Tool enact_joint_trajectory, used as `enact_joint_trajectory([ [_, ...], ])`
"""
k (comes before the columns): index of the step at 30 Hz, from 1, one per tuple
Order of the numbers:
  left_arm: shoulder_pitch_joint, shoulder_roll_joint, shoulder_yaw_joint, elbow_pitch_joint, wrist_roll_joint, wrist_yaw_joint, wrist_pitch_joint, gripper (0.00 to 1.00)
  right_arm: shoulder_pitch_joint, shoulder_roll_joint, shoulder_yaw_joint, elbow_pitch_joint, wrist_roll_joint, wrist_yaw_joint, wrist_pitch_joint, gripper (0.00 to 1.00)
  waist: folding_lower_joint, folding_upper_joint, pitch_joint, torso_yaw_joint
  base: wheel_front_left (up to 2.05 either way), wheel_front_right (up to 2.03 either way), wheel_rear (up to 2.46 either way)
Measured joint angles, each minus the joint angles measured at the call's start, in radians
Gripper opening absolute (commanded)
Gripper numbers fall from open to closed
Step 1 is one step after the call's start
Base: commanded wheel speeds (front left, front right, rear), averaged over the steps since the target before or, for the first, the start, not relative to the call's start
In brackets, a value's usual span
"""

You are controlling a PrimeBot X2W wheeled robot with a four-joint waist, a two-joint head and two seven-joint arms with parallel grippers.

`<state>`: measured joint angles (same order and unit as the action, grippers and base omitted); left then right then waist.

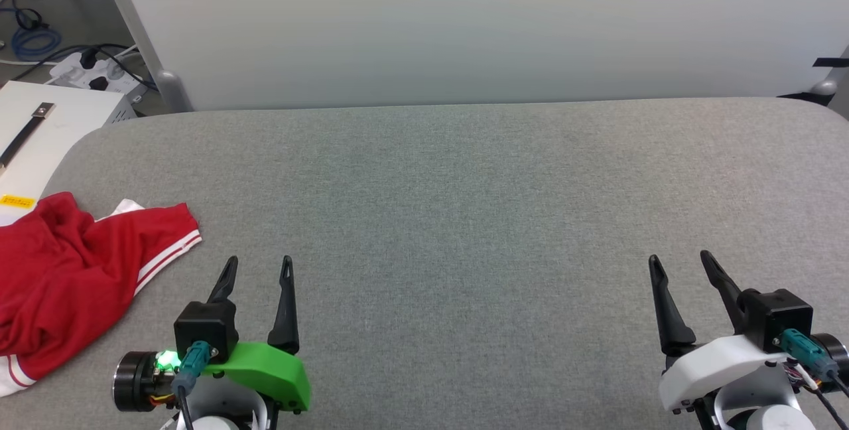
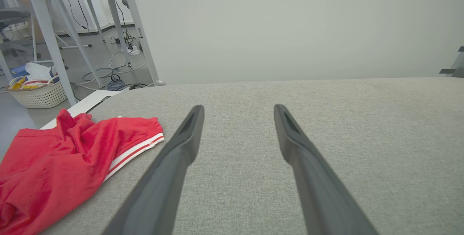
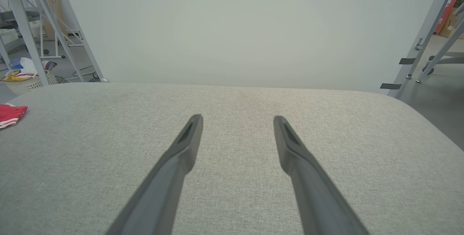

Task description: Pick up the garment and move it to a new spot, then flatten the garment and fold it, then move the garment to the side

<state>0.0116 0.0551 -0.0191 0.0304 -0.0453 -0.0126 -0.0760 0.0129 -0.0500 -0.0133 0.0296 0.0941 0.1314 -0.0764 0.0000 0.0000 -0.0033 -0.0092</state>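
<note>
1. Basket [image 2: 36, 95]: pale and woven, on the floor beyond the table's [image 1: 464, 217] far left corner, among cables [image 2: 108, 77] and grey frame legs [image 2: 47, 35], as my left wrist view has it.
2. Garment [image 1: 60, 271]: red and crumpled in a heap against the table's left edge, toward the near left corner. Its left part runs out of the head view, so I cannot tell whether it hangs over that edge. A hem with white stripes points toward the table's middle. A scrap of white shows at the heap's far side.
3. My left gripper [image 1: 259, 259]: by the near edge, just right of the garment and apart from it. Its two dark fingers [image 1: 285, 310] are spread wide and point at the far edge, with only grey table between them.
4. Panel [image 1: 464, 18]: pale and upright, standing along the whole far edge of the table.
5. My right gripper [image 1: 680, 255]: by the near edge toward the near right corner, well apart from the garment. Its fingers are spread wide too, pinching nothing, and point at the far edge.
</note>
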Motion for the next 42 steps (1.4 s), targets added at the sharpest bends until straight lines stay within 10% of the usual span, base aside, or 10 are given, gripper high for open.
enact_joint_trajectory([
  [19, -0.024, 0.0, 0.018, 0.032, -0.033, -0.002, -0.039, 1.0, -0.005, 0.0, 0.004, -0.025, 0.005, 0.0, -0.017, 1.0, 0.0, 0.0, 0.005, 0.051, 0.0, 0.0, 0.0],
  [42, -0.037, 0.0, 0.107, 0.059, -0.044, -0.029, -0.088, 1.0, -0.024, 0.001, 0.102, -0.045, 0.008, 0.0, -0.025, 1.0, 0.0001, 0.0, 0.0, 0.276, 0.0, 0.0, 0.0],
])
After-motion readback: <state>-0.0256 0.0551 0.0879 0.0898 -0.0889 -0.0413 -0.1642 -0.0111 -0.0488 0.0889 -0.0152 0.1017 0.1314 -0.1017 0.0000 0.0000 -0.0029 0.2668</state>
